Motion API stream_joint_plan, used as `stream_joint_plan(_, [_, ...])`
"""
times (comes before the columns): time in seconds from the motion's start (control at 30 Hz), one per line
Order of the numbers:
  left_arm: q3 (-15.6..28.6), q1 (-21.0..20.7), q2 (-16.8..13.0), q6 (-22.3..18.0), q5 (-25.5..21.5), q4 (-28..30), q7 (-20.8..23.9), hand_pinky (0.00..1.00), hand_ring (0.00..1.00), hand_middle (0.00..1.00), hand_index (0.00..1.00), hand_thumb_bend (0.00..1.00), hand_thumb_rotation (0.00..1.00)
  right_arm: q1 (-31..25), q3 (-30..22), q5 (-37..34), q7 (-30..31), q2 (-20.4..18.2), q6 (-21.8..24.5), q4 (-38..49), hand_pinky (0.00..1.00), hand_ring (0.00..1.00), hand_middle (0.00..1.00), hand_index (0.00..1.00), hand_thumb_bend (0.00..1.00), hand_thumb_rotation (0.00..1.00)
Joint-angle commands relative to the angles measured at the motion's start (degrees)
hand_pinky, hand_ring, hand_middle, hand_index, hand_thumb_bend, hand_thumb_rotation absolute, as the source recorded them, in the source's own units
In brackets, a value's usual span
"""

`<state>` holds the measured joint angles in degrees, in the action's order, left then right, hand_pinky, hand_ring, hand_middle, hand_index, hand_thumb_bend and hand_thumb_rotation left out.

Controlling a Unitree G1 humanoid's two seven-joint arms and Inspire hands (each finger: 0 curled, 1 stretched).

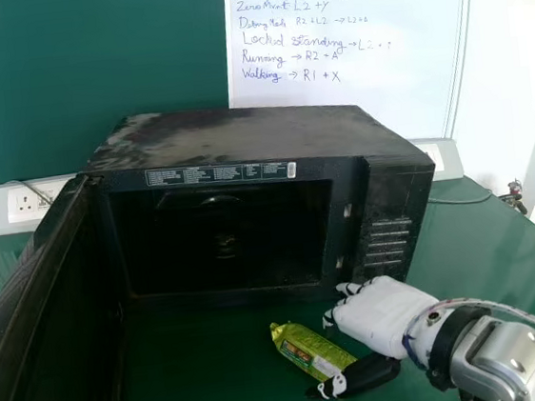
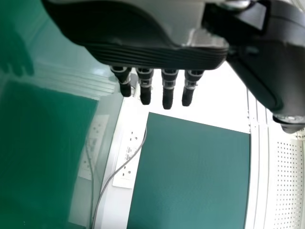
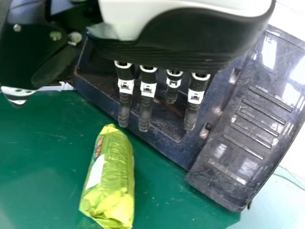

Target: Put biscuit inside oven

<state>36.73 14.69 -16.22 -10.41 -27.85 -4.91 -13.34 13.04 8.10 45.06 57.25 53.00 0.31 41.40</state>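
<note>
See the green biscuit packet (image 1: 314, 350) lying on the surface (image 1: 199, 370) at six o'clock in the head view, in front of the black oven (image 1: 242, 141) and outside its cavity. Note the oven's door (image 1: 37, 330) swung open towards eight o'clock. Find the right hand (image 1: 384, 311) at five o'clock, near the packet but apart from it, fingers straight and slightly spread. Find the left hand (image 2: 152, 50) in the left wrist view, fingers extended and apart, near a green board (image 2: 190, 167).
</note>
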Motion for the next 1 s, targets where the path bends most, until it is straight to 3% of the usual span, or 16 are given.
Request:
stream_joint_plan(0.0, [0.4, -0.2, -0.2, 0.3, -0.4, 0.5, -0.2, 0.83, 0.88, 0.89, 0.95, 0.88, 0.8, -0.2, -0.2, 0.6, 0.7, -0.5, -0.2, 0.6, 0.77, 0.77, 0.78, 0.75, 1.0, 0.37])
stream_joint_plan(0.33, [0.4, 0.1, -0.3, 0.2, -0.3, 0.9, -0.3, 0.83, 0.88, 0.89, 0.95, 0.89, 0.79, -0.7, 1.6, 4.0, 2.7, -1.4, -2.6, 2.1, 0.77, 0.79, 0.79, 0.78, 1.0, 0.36])
stream_joint_plan(0.57, [0.6, 0.1, -0.2, 0.8, -1.0, 1.3, -0.2, 0.83, 0.88, 0.89, 0.95, 0.89, 0.78, -4.0, 1.8, 10.8, -2.3, -4.0, -6.9, 1.7, 0.72, 0.74, 0.78, 0.77, 0.97, 0.39])
stream_joint_plan(0.7, [0.6, 0.2, -0.3, 0.3, -0.5, 1.0, -0.4, 0.83, 0.88, 0.89, 0.95, 0.9, 0.79, -4.6, 1.8, 13.2, -2.5, -5.4, -7.8, 1.2, 0.73, 0.76, 0.8, 0.77, 1.0, 0.42])
stream_joint_plan(0.87, [0.7, 0.5, -0.4, 0.6, -0.7, 1.2, -0.5, 0.83, 0.88, 0.89, 0.95, 0.88, 0.8, -6.0, 1.8, 15.7, -5.6, -8.1, -8.7, 0.2, 0.65, 0.73, 0.8, 0.77, 1.0, 0.41])
stream_joint_plan(0.9, [0.8, 0.6, -0.4, 0.8, -0.8, 1.4, -0.5, 0.83, 0.88, 0.89, 0.95, 0.88, 0.8, -6.4, 1.8, 16.2, -6.9, -8.6, -9.1, -0.2, 0.65, 0.73, 0.8, 0.76, 0.99, 0.4])
stream_joint_plan(0.97, [0.9, 0.6, -0.4, 0.7, -0.9, 1.4, -0.6, 0.83, 0.88, 0.89, 0.95, 0.89, 0.79, -7.4, 1.9, 18.2, -10.8, -9.3, -10.6, -1.2, 0.64, 0.73, 0.8, 0.74, 0.79, 0.28])
